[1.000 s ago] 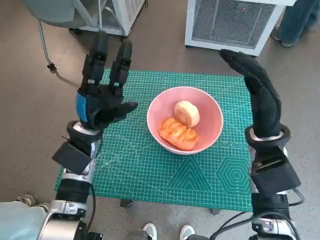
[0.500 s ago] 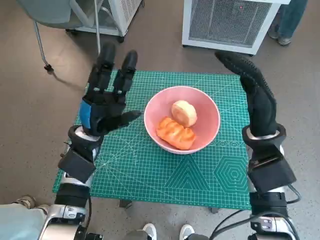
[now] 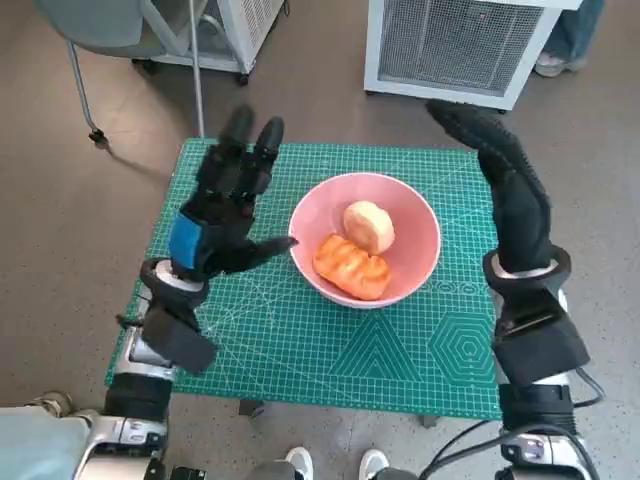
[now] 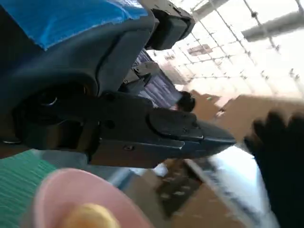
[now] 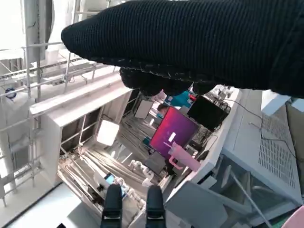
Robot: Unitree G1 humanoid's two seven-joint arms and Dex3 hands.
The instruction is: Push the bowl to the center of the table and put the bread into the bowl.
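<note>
The left hand (image 3: pixel 222 215) had its fingers (image 3: pixel 250 150) spread and empty, left of centre. The right hand (image 3: pixel 510 195) was extended flat, holding nothing, at right. Between them the pink bowl (image 3: pixel 420 262) sat mid-frame on the worktop (image 3: pixel 300 340), containing the bread roll (image 3: pixel 368 226) and orange pastry (image 3: pixel 352 266).

Bowl (image 4: pixel 71 199): blurred and cut by the frame's edge in the left wrist view.
Bread (image 4: pixel 90 217): just a yellow smear there.
Right hand (image 4: pixel 280 161): dark blur, edge-cropped.
</note>
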